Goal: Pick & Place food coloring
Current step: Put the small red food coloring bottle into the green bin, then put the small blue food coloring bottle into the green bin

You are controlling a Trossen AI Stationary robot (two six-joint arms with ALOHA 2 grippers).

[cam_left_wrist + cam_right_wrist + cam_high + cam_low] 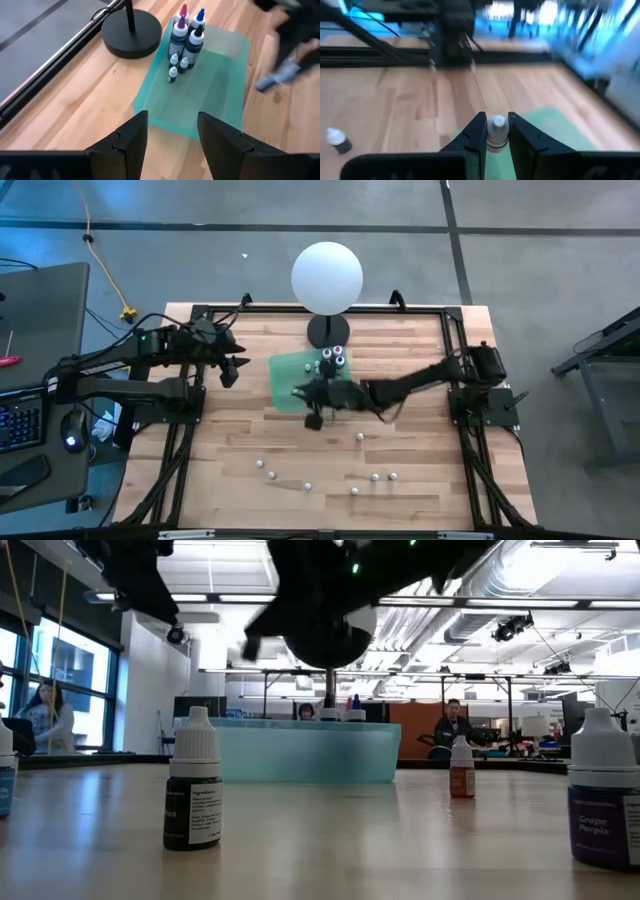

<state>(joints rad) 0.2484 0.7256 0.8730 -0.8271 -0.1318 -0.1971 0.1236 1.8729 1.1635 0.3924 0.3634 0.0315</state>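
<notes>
Between right end effector [497, 131] fingers, half-hidden bottle [496, 131]

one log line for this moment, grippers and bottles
right gripper: shut on small bottle, at green tray edge | left gripper: open, waiting beside tray | tray: several bottles already in | table: more small bottles loose

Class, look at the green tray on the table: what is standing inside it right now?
In the green tray, a cluster of food coloring bottles stands upright at the end near the lamp base: four larger, three tiny. The right gripper, shut on a small bottle, hides part of the tray from above.
</notes>
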